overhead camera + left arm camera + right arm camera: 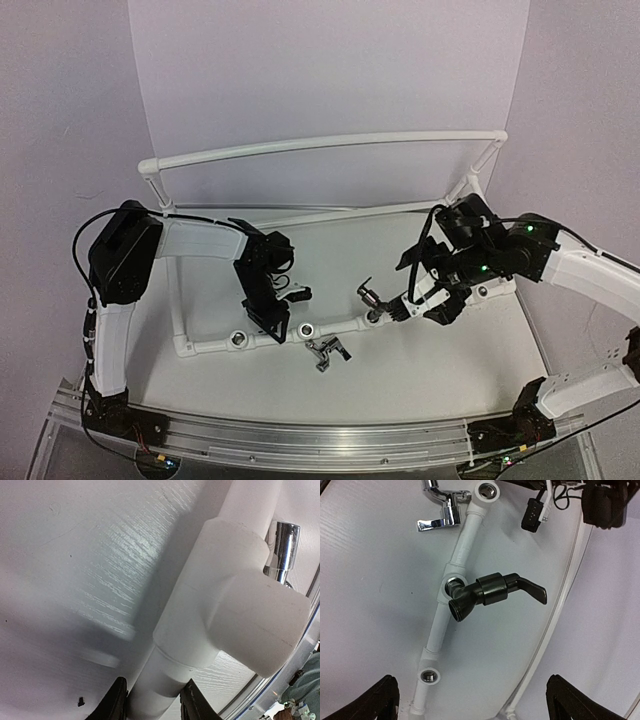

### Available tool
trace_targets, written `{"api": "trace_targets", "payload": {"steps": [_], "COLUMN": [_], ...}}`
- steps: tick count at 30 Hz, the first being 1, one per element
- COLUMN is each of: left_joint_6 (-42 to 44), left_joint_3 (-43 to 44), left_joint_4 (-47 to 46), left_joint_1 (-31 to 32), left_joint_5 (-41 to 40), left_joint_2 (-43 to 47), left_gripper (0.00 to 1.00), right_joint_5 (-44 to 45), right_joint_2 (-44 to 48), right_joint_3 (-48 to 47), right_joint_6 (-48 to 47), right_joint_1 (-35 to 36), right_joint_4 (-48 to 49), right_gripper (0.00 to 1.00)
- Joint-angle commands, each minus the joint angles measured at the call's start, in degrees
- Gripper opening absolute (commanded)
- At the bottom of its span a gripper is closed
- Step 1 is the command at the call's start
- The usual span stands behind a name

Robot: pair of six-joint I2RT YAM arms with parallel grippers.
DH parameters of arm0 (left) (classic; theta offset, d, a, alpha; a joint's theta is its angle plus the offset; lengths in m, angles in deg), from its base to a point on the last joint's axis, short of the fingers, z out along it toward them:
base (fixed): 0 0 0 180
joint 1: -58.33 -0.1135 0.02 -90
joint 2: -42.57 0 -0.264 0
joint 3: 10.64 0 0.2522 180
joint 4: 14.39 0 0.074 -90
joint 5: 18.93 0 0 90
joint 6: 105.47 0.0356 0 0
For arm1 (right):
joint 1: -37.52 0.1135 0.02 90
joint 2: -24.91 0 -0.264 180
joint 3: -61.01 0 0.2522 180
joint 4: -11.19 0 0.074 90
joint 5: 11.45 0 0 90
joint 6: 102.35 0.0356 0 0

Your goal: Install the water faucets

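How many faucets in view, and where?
2. The dark faucet stands with its stem at a socket on the pipe frame. The chrome faucet lies loose on the table beside that frame. The arms cover part of the frame, so more could be hidden.

White table [330,250] with a white pipe frame [212,345], a chrome faucet [325,352] loose beside the near pipe.

On my left wrist cam the chrome faucet [282,545] hides mostly behind the tee fitting [235,595], upper right — fingertips [115,705] clipped by the bottom edge.
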Motion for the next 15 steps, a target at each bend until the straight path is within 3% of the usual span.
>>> {"api": "trace_targets", "payload": {"steps": [1,6,15], "left_joint_6": [-10.7,-10.7,-10.7], "left_joint_3": [-0.9,-0.9,-0.4], "left_joint_4": [-14.0,-14.1,-13.9], "left_joint_1": [-1.3,-1.3,-1.3], "left_joint_5": [-4.6,-4.5,-4.1], "left_joint_2": [-5.0,-4.7,-4.3], "left_gripper": [0.00,0.00,0.00], "right_joint_5": [4.9,6.3,3.0], "right_joint_2": [0.9,2.8,-8.3], "right_joint_3": [-1.4,2.1,-15.8], "right_joint_6": [-19.1,-24.7,35.9], "right_joint_1": [2.7,4.0,7.0], "right_joint_4": [2.3,6.9,-2.4], "right_gripper": [0.98,0.98,0.96]}}
